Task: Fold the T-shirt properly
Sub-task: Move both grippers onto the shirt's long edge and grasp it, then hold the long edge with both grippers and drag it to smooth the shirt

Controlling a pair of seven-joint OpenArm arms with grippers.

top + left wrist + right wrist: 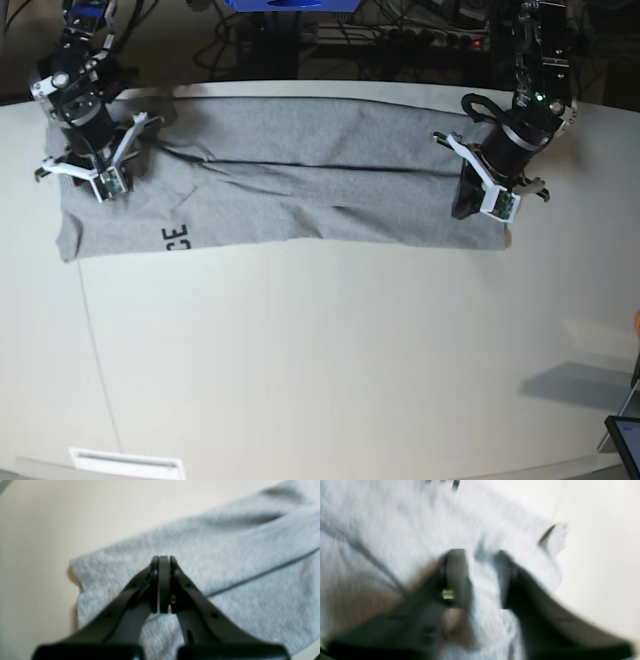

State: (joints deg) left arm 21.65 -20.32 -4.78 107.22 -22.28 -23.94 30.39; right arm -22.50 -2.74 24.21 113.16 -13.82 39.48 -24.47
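The heather-grey T-shirt (290,190) lies folded lengthwise in a long band across the far part of the white table (330,360). Black lettering (175,237) shows near its left end. My left gripper (163,560) is shut, with nothing visible between its fingers. It is well above the shirt's (225,562) right end, near a corner, and also shows in the base view (467,207). My right gripper (480,555) is blurred, its jaws apart with grey cloth (395,530) showing in the gap. It is at the shirt's left end (128,165).
Cables and a blue object (290,5) lie behind the table's far edge. A dark flat device (625,440) sits at the front right corner. Bare tabletop (75,517) lies beside the shirt's right end.
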